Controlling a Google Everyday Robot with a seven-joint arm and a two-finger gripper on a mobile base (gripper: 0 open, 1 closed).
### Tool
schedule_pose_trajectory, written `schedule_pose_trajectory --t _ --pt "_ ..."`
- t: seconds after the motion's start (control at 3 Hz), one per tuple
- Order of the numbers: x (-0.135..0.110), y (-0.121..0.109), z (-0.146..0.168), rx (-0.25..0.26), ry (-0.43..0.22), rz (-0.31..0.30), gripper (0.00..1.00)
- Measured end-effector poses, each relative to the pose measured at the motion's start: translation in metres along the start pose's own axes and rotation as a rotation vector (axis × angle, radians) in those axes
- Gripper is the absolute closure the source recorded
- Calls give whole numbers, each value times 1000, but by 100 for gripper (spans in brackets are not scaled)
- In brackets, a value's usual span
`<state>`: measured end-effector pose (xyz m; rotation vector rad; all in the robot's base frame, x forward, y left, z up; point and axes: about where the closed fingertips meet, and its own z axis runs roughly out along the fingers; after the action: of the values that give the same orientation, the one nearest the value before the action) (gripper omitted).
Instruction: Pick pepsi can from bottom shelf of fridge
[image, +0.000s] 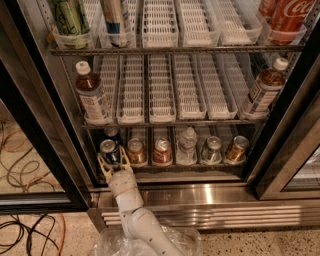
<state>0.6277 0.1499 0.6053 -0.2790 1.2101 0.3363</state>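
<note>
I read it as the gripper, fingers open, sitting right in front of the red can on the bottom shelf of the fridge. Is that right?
Not quite, it's the wrong can. The camera view shows the gripper, fingers open, right in front of the pepsi can at the left end of the bottom shelf. The red can stands two lanes further along.
</note>
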Motion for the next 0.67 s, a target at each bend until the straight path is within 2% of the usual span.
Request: schedule_pose_trajectory --t 0.33,0.67 --pt "0 0 0 0 0 0 74" --pt "0 0 0 0 0 0 100"
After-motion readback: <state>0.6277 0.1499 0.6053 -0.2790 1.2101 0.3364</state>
